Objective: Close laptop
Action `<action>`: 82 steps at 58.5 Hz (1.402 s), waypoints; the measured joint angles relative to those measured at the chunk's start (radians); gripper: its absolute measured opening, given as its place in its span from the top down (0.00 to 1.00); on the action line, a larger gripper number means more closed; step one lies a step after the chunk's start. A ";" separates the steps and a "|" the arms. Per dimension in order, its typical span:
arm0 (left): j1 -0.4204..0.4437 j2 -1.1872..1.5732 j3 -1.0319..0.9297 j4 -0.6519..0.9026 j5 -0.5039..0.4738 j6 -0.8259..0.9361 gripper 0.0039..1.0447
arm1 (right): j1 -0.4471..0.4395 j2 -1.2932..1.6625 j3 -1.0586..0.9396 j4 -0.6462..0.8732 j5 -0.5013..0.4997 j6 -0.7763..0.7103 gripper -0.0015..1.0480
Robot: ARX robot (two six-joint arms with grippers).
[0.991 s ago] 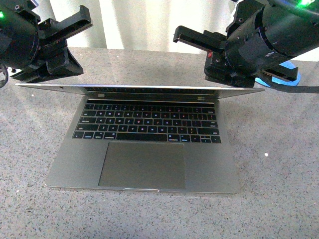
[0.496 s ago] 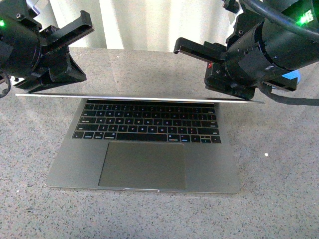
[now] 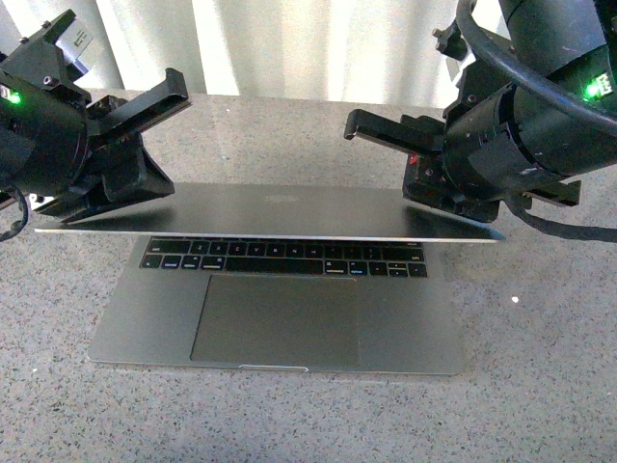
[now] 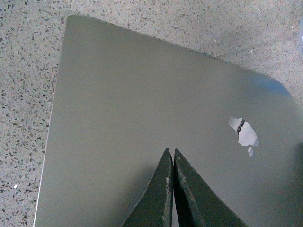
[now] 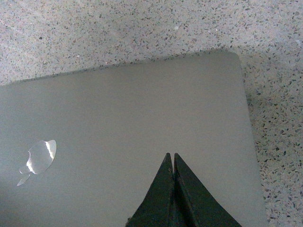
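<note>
the thin space-grey metal laptop (image 3: 405, 328) is lying on its base in the middle of the speckled grey stone countertop (image 3: 540, 386), with its front edge facing us. its smooth grey lid (image 3: 270, 210) is leaning well forward over the base. it is hiding the rear rows of the black keyboard (image 3: 284, 260), while the large grey trackpad (image 3: 275, 318) is showing in full. the silvery apple logo (image 4: 244, 132) is sitting on the lid's outer face, between the two arms' tips.

the black left gripper (image 4: 169, 158) is resting its tip on that outer face toward the lid's left side. the black right gripper (image 5: 171, 161) is doing the same toward the right side. on each, the two wedge-shaped fingers are pressed together with no gap and are gripping nothing, so they are acting as pushers.

we are judging the closing step as underway but unfinished, since a clear gap is separating the lid from the palm rest.

faults we are guarding against:
- the tips are bearing on bare smooth metal, so a slanted push could make them skid and mark the finish.
- one arm descending faster than the other could twist the thin panel.
- from this angle the lid could drop under its own weight and slam.
- pressing on after the lid meets the base could load the screen.
- a sideways component in the push could shove the base across the countertop.
</note>
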 joint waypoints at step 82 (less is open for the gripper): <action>0.014 0.030 -0.107 0.098 0.021 -0.060 0.97 | -0.002 0.027 -0.055 0.036 0.007 0.004 0.99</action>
